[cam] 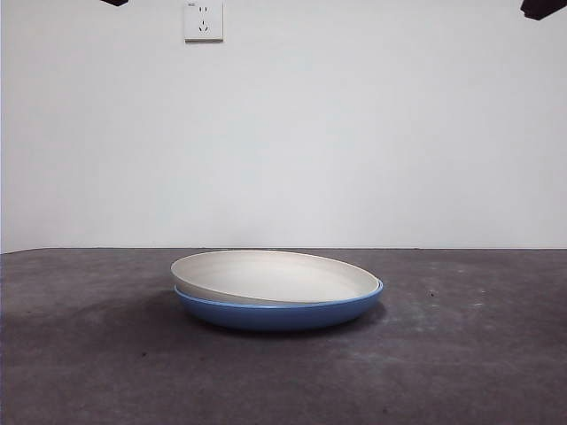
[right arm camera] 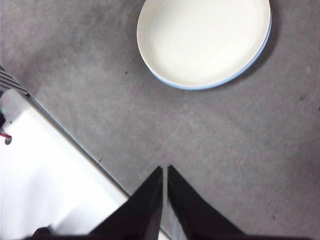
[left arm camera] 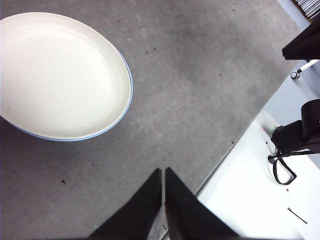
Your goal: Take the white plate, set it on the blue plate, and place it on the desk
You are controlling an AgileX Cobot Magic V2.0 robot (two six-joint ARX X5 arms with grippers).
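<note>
White plate (cam: 275,275) sits tilted inside blue plate (cam: 279,312), mid-desk (cam: 461,372). Left pincer (left arm camera: 163,172), right pincer (right arm camera: 165,170) both clenched, empty, well apart from the stack. Your risk: rim grab at 9 o'clock drags both plates.

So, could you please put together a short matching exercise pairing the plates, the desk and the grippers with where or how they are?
Things:
1. white plate
2. blue plate
3. desk
4. left gripper

States:
A. dark grey, under both plates
B. shut, raised away from the plates
C. nested on top, slightly tilted
D. lowest of the stack, on the desk

Pairs: 1-C, 2-D, 3-A, 4-B
</note>
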